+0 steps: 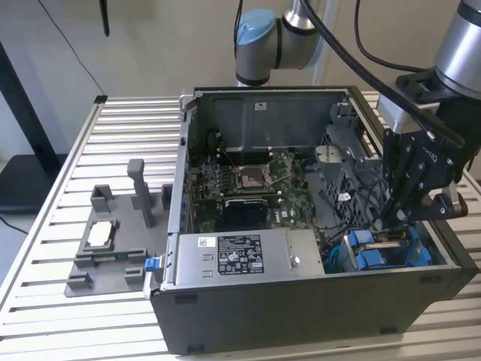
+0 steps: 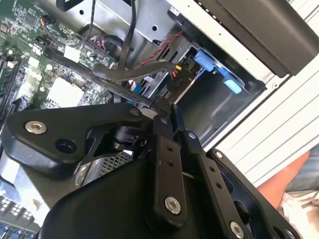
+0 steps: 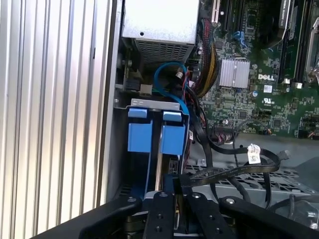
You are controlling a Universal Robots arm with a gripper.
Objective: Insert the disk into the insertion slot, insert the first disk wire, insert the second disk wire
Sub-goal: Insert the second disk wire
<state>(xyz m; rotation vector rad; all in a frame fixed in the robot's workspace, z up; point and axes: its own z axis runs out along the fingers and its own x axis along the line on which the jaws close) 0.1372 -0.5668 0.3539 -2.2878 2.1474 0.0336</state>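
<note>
The disk (image 1: 376, 254) sits in its blue carrier in the drive bay at the near corner of the open computer case, on the exterior view's right. Its blue end tabs (image 3: 155, 135) face the case's inside, also visible in the second wrist view as blue tabs (image 2: 215, 67). My gripper (image 1: 400, 214) hangs just above the bay, inside the case. The fingertips (image 2: 163, 110) are pinched on a black flat disk wire (image 2: 107, 74). This wire (image 3: 227, 172) loops from the fingers back toward the motherboard. A blue wire (image 3: 167, 74) curves behind the carrier.
The grey power supply box (image 1: 240, 256) lies along the case's near wall, and the motherboard (image 1: 252, 180) lies beyond it. A metal drive cage (image 1: 342, 162) with loose cables stands close to the gripper. A grey fixture (image 1: 113, 241) rests on the slatted table (image 1: 60, 203) at the exterior view's left.
</note>
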